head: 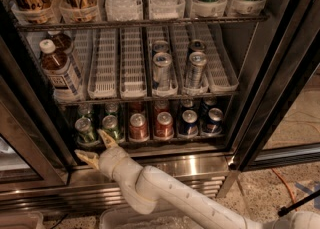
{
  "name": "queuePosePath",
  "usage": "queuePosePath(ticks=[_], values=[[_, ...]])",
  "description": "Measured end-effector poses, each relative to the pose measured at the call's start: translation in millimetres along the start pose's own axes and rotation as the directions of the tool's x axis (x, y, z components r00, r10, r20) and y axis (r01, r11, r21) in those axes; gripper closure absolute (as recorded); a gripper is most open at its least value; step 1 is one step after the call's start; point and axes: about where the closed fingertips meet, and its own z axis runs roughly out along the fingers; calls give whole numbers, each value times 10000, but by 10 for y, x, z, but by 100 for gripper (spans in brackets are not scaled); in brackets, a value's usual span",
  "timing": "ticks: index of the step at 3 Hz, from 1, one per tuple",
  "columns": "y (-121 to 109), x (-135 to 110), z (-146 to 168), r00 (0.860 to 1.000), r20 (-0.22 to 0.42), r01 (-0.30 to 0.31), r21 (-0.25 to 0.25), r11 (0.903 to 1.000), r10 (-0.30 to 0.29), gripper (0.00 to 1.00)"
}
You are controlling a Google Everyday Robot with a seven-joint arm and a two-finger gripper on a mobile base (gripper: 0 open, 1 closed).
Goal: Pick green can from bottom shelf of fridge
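The fridge (pixel 260 88) stands open in the camera view. On its bottom shelf (pixel 150 142) short cans stand in lanes: green cans at the left, the front ones being one green can (pixel 85 131) and a second (pixel 112 127), then red-brown cans (pixel 138 126) and dark blue cans (pixel 189 123). My gripper (pixel 97 148) is on a white arm coming from the lower right. It is open, its two tan fingers (pixel 106 137) spread just below and in front of the two front green cans. It holds nothing.
Above, a rack of white slotted trays (pixel 132 63) holds taller silver cans (pixel 162 70) and brown bottles (pixel 59 68). The ribbed steel base (pixel 200 168) lies under the shelf. Black door frames (pixel 30 138) flank the opening. A white bin (pixel 120 218) sits below the arm.
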Motion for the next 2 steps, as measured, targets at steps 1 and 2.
queuePosePath(ticks=[1,2], values=[[-16,-6,148,10000,52,29,-180,9998,-28,30],[-48,2,266,9999,127,23,-209,9998,-20,30]])
